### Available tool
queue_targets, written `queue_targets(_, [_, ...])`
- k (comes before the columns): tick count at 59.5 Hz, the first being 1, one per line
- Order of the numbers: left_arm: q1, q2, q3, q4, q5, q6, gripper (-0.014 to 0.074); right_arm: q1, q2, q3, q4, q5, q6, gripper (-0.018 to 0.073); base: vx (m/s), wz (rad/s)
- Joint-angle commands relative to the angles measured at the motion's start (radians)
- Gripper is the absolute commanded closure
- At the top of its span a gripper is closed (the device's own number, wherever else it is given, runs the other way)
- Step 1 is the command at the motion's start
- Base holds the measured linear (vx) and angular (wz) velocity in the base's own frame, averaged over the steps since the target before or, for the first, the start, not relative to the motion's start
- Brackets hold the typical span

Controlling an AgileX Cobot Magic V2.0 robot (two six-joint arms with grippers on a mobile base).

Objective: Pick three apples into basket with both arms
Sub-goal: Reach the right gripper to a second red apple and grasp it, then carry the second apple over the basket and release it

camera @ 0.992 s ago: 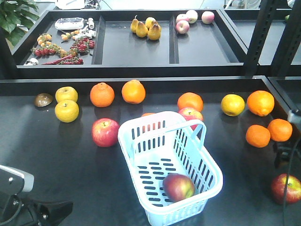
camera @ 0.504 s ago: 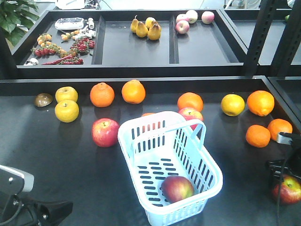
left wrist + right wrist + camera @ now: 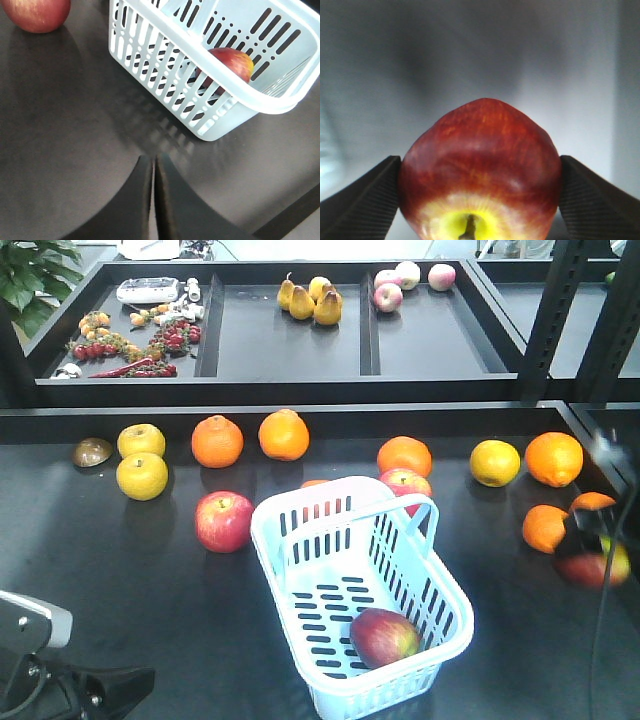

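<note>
One apple (image 3: 480,150) is gripped between the right claw's (image 3: 480,210) two pads at the bench's right edge, just beside an orange (image 3: 547,528). Another apple (image 3: 383,637) lies in the blue basket's (image 3: 370,700) near end. A third (image 3: 223,521) sits just left of the basket. The left claw (image 3: 152,200) hangs closed and empty near the bench's near left corner, facing the basket's slotted side.

Left gripper (image 3: 152,200) hanging low, its fingers pressing together, right gripper (image 3: 480,175) clamping an apple (image 3: 480,145) between its two fingers
</note>
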Motion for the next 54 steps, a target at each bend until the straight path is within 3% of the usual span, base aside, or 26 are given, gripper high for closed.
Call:
queue_targets(1, [-0.005, -0.008, -0.016, -0.013, -0.033, -0.006, 0.0603, 0.067, -0.152, -0.021, 0.078, 0.028, -0.048, 0.0564, 0.0, 0.0])
queue_targets(10, [-0.005, -0.008, -0.016, -0.013, -0.033, -0.006, 0.0603, 0.218, -0.265, -0.021, 0.11, 0.028, -0.055, 0.0564, 0.0, 0.0])
queue_targets(18, [-0.005, -0.008, -0.016, -0.013, -0.031, -0.006, 0.0603, 0.308, -0.276, 0.011, 0.179, 0.025, -0.042, 0.0559, 0.0, 0.0])
queue_targets(28, [-0.005, -0.008, -0.016, -0.013, -0.03, -0.006, 0.0603, 0.423, -0.265, 0.078, 0.289, -0.067, -0.148, 0.05, 0.0, 0.0])
queue_targets(36, [-0.005, -0.008, -0.016, -0.013, -0.03, -0.006, 0.0603, 0.466, -0.229, 0.078, 0.313, -0.105, -0.159, 0.034, 0.0, 0.0])
queue_targets(48, [-0.005, -0.008, -0.016, -0.013, -0.029, -0.007, 0.0603, 0.47, -0.163, 0.078, 0.369, -0.128, -0.155, -0.006, 0.0, 0.0])
queue_targets(54, [-0.005, -0.008, -0.016, -0.013, -0.029, -0.007, 0.0603, 0.47, -0.157, 0.078, 0.389, -0.145, -0.153, -0.017, 0.0, 0.0])
